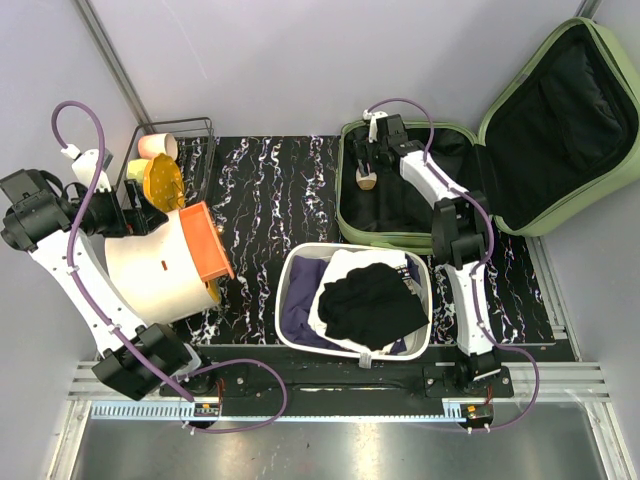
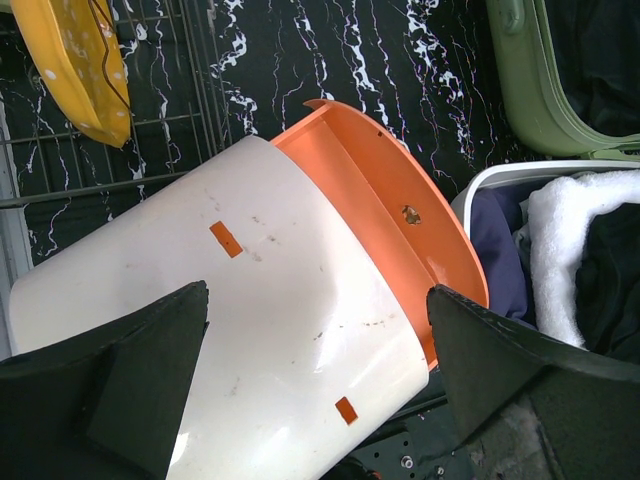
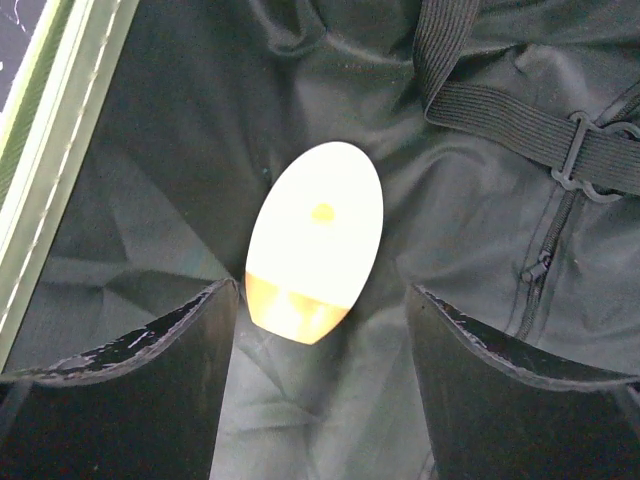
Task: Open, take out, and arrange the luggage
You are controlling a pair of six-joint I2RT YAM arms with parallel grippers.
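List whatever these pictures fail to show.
- Top view: the white bin's lower contents, under the black garment.
- Top view: the luggage's lid corner, cut by the right edge.
- Right wrist view: the oval object's surface detail, washed out by glare.

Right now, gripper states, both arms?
Left gripper: open, holding nothing.
Right gripper: open, above the cream oval object inside the luggage, not gripping it.

The marbled table (image 1: 270, 190) bears a wire rack (image 1: 195, 130) upper left and a tipped container (image 1: 155, 270) left. White bin (image 1: 310, 247) lower centre, luggage (image 1: 560, 130) upper right.
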